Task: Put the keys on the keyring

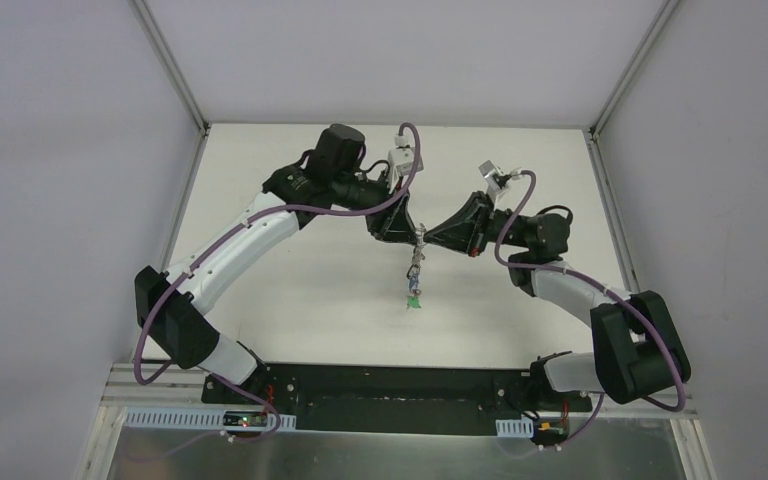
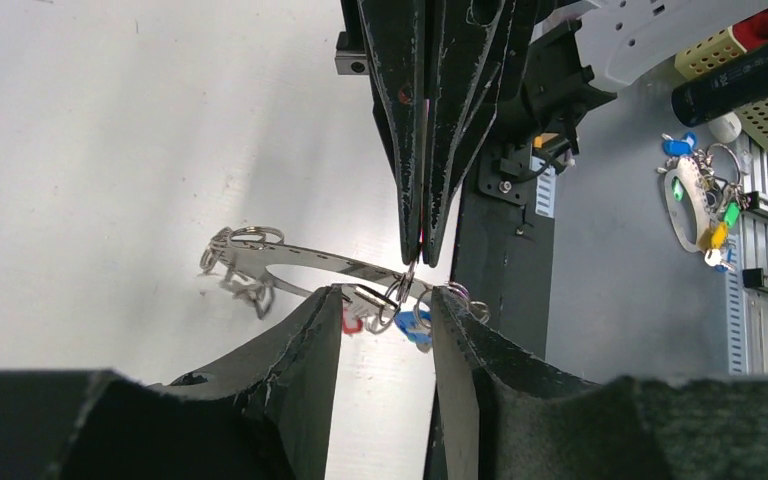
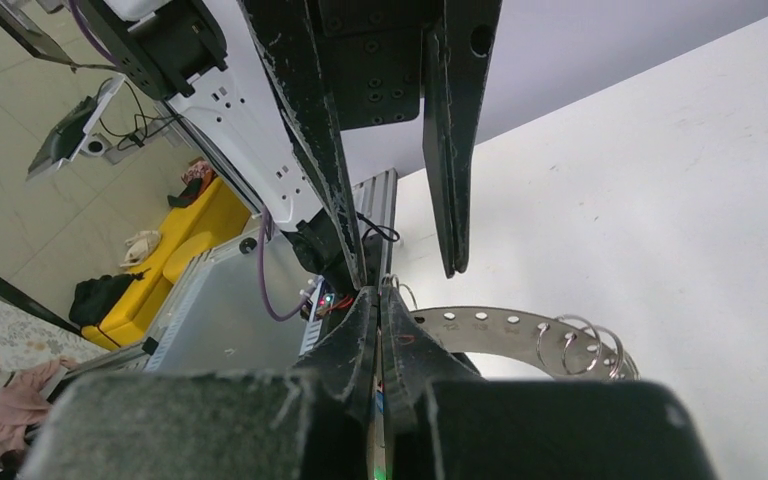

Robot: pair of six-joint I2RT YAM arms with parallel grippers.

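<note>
threading step, i think. right gripper (image 2: 415, 252) is closed, pinching the keyring (image 2: 310, 258) in air above the worktop (image 1: 310, 300); keys (image 2: 412, 328) hang on it. left gripper (image 2: 388, 300) is open, fingers either side. next: regrasp w/o dropping.

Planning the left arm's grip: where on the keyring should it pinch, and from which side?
Probably the bare flat band of the keyring, between its small rings, pinching its two flat faces. Come from opposite the right fingers, which are shut on it.
</note>
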